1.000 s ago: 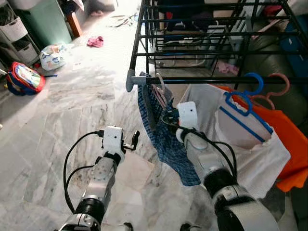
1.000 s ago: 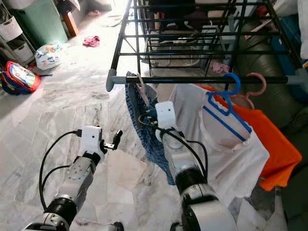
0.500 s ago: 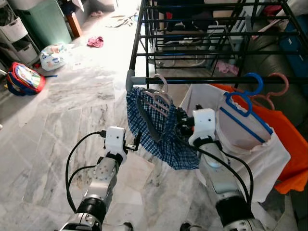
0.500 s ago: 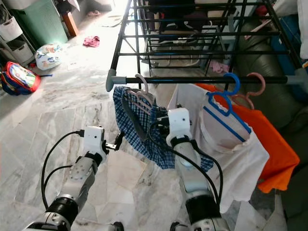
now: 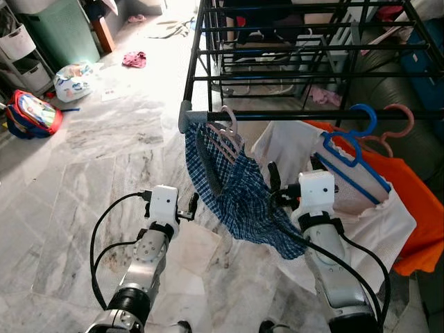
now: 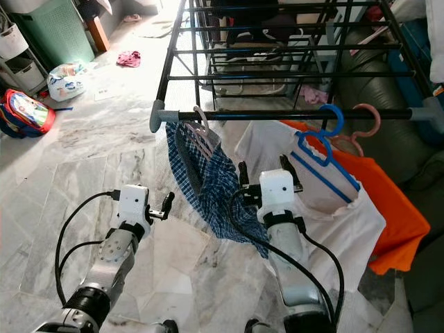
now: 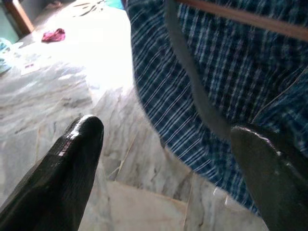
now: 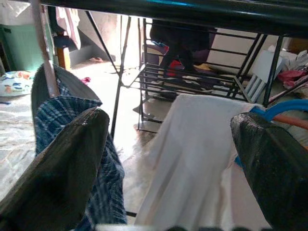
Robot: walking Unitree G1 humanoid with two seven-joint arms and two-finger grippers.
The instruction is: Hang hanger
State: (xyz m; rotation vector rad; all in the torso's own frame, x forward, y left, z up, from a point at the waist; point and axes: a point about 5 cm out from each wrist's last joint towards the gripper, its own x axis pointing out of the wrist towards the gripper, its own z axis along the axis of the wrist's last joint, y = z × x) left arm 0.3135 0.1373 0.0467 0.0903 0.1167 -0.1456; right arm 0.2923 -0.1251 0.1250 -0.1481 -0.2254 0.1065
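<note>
One pink hanger (image 5: 225,130) carrying blue checked shorts (image 5: 239,198) hooks over the front rail of the black drying rack (image 5: 298,115), while the right end effector (image 5: 289,179) hovers just beside the shorts and the left end effector (image 5: 189,207) waits below the rail, both spread wide and empty.

left claw (image 7: 163,159) spread, empty | blue checked garment (image 7: 226,82) ahead | marble floor (image 7: 57,91)

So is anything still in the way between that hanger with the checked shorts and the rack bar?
Nothing visible. The hanger with the checked shorts is already hooked on the rack bar, and the right end effector is open just beside it.
</note>
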